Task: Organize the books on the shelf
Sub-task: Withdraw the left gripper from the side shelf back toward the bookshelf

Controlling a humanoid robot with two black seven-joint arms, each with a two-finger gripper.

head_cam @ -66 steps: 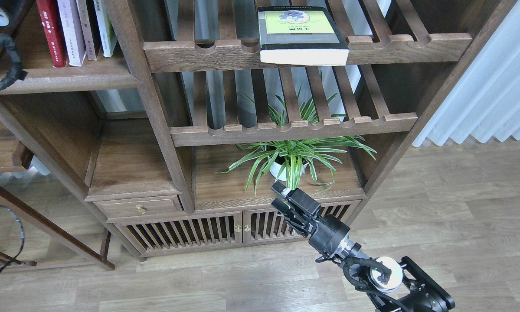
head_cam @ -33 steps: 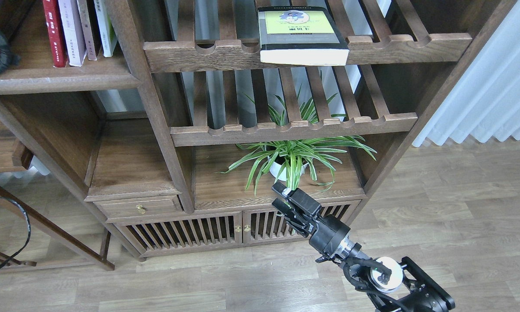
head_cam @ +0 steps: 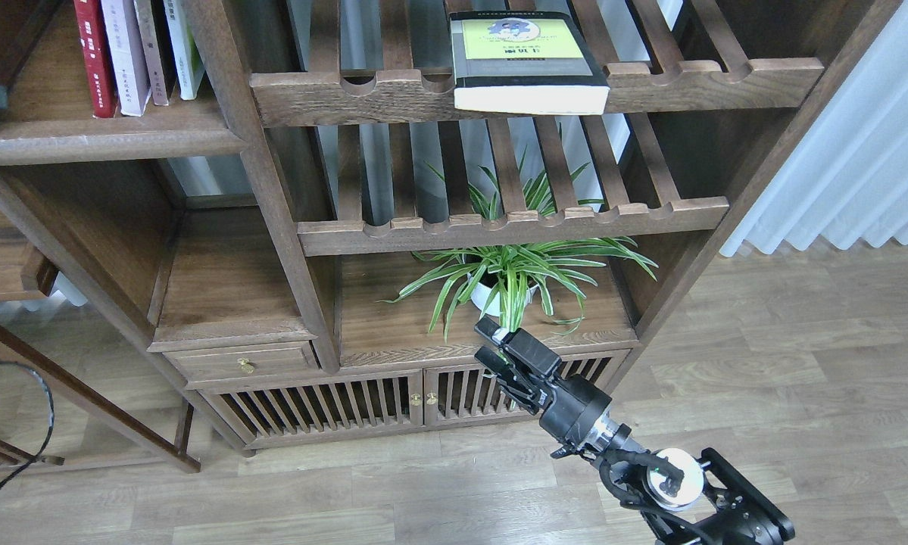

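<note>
Yellow-green book [head_cam: 525, 64] flat on upper slatted rack [head_cam: 688, 79], long axis near-to-far, page edge nearest, right gripper [head_cam: 491, 344] low, jaws indistinct, cannot tell.

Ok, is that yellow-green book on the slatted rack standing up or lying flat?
Lying flat. The yellow-green book rests cover-up on the upper slatted rack, its white page edge overhanging the notched front rail.

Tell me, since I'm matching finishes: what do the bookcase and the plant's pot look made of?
The bookcase looks like solid wood with a dark brown matte stain; open grain shows on its boards and notched rails. The pot is white and smooth, probably glazed ceramic or plastic; leaves hide most of it.
</note>
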